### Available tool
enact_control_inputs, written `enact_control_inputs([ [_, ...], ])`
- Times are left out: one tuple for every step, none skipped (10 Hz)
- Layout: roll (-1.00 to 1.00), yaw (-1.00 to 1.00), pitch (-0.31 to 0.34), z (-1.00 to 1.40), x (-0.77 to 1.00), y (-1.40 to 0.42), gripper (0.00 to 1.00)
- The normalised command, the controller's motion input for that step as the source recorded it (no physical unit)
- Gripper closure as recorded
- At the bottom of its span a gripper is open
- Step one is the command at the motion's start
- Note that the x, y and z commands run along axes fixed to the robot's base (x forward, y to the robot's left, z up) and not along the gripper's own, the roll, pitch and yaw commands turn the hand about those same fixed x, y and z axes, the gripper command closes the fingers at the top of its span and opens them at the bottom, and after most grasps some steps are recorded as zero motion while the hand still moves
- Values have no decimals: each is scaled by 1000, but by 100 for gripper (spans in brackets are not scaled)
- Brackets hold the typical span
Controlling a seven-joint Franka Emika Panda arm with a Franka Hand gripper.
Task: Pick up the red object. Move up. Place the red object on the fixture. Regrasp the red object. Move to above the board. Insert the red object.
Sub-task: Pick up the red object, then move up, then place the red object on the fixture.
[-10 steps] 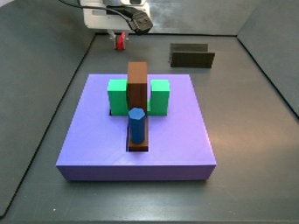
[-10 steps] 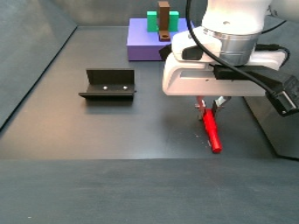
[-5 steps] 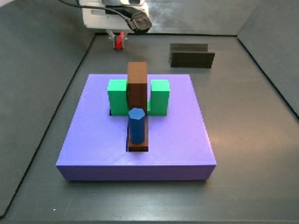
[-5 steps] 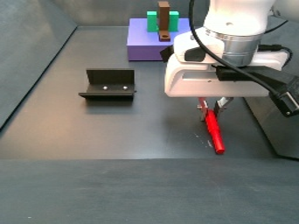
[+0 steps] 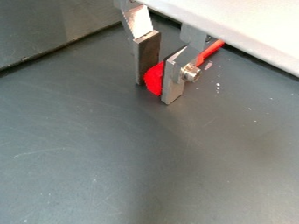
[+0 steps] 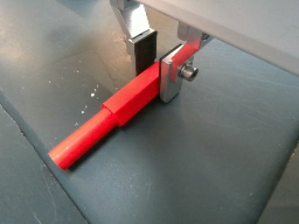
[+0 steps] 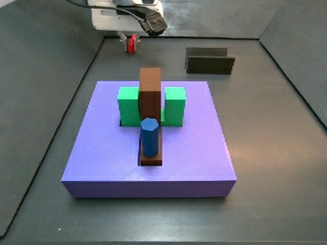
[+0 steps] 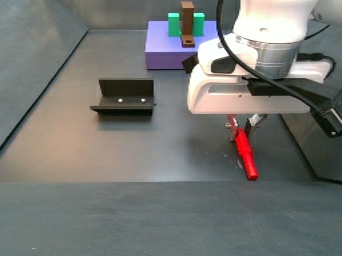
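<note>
The red object (image 6: 105, 122) is a long red peg lying flat on the dark floor. My gripper (image 6: 156, 80) stands over one end of it, with a finger pressed against each side, so it is shut on the peg. In a wrist view the peg's end (image 5: 152, 80) shows between the jaws of the gripper (image 5: 156, 87). In a side view the peg (image 8: 246, 156) sticks out below the gripper (image 8: 241, 122). The fixture (image 8: 124, 97) stands apart on the floor, also seen as fixture (image 7: 209, 61). The board (image 7: 192, 144) lies away from the gripper.
On the board stand a green block (image 7: 128, 103), a brown upright bar (image 7: 151, 88) and a blue hexagonal peg (image 7: 149, 137). Grey walls (image 7: 288, 38) ring the floor. The board (image 8: 163, 52) sits far behind the arm in a side view.
The gripper has moved slightly, and the peg's free end has shifted a little toward the camera in a side view. Board and fixture have not moved.
</note>
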Motion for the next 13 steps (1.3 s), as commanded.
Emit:
enact_control_inputs([
  [0, 0, 0, 0, 0, 0, 100],
  [0, 0, 0, 0, 0, 0, 100],
  [0, 0, 0, 0, 0, 0, 100],
  [0, 0, 0, 0, 0, 0, 100],
  [0, 0, 0, 833, 0, 0, 100],
  [3, -44, -3, 832, 15, 7, 100],
  [38, -50, 49, 621, -39, 12, 100],
  [118, -22, 63, 260, -5, -11, 100],
  [0, 0, 0, 0, 11, -17, 100],
  [-360, -197, 20, 0, 651, -140, 100],
  [-446, -131, 54, -31, 954, -211, 100],
  [-394, -69, 40, -97, 1000, -254, 100],
  [-397, -51, 46, -86, 1000, -260, 100],
])
